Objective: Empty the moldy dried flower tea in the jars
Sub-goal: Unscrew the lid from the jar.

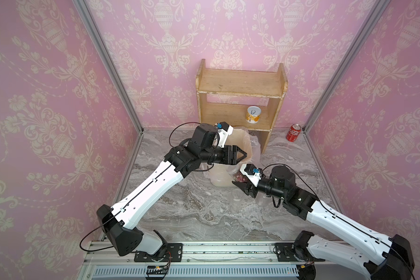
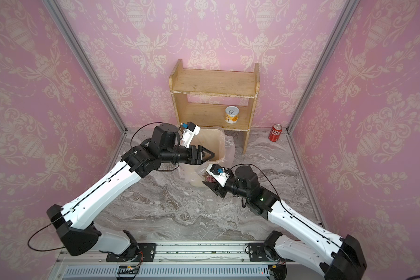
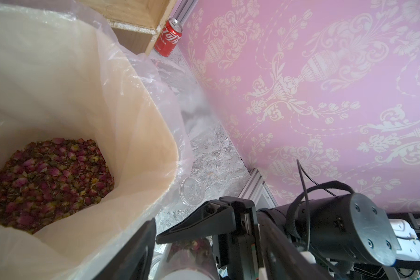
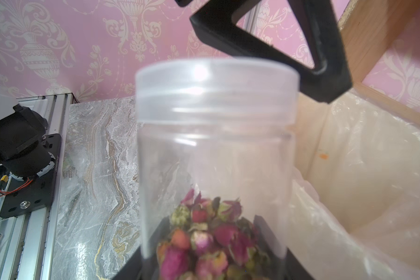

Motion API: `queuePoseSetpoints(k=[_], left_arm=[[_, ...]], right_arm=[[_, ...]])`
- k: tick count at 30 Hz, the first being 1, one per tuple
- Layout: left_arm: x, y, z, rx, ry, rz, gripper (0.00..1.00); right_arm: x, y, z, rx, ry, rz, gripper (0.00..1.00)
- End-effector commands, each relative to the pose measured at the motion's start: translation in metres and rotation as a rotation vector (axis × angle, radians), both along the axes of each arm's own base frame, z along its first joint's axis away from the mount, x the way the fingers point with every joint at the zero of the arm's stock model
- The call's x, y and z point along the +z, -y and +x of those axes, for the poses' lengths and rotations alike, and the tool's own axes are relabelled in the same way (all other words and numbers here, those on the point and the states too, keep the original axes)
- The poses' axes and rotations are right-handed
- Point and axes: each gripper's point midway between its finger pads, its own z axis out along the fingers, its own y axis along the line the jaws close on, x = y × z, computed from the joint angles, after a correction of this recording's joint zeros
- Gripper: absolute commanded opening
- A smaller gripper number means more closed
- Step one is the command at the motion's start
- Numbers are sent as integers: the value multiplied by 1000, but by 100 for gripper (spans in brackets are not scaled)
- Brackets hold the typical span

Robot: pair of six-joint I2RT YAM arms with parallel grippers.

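Dried flower tea (image 4: 204,242) sits as a loose heap of pink-red and brownish buds at the low end of a clear jar (image 4: 214,145), seen through the wall. Translucent lid (image 4: 216,80) is on the jar's mouth. Right tool (image 4: 214,230) has the jar clamped across its body, a dark finger (image 4: 267,230) showing on each side through the plastic. Jar is held off the bench (image 1: 204,206), tilted, just beside the near edge of the bin (image 1: 249,145). Left tool (image 1: 243,154) hangs over the bin's rim, close by the lid end of the jar. Its jaws stand partly apart, gripping nothing that I can see. From the right wrist view, one left finger (image 4: 325,72) lies right by the lid's edge; touching or just off it, cannot tell. Bin is lined with a clear plastic bag (image 3: 155,80), and at its bottom lies a second heap of buds (image 3: 46,174) in the same colours. Small clear round piece (image 3: 192,191) lies on the bench near the bin; lid or jar, cannot tell. Behind the bin a wooden shelf (image 1: 240,84) stands against the pink wall, with a yellow-and-white tin (image 1: 252,115) on its lower board. Red cola can (image 1: 294,132) stands upright on the bench beside the shelf's foot, in the corner.
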Motion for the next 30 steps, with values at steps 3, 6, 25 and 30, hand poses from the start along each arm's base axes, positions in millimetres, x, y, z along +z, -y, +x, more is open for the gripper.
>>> queuePoseSetpoints(k=[3, 6, 25, 30], left_arm=[[27, -17, -6, -84, 171, -8, 78], [37, -31, -18, -200, 319, 23, 86], [7, -45, -93, -647, 781, 2, 99], [1, -39, -90, -676, 755, -22, 97]], right_arm=[[6, -1, -10, 41, 14, 35, 14], [9, -4, -19, 90, -20, 66, 14], [28, -13, -60, 384, -191, 194, 13], [25, -14, -59, 389, -204, 182, 13]])
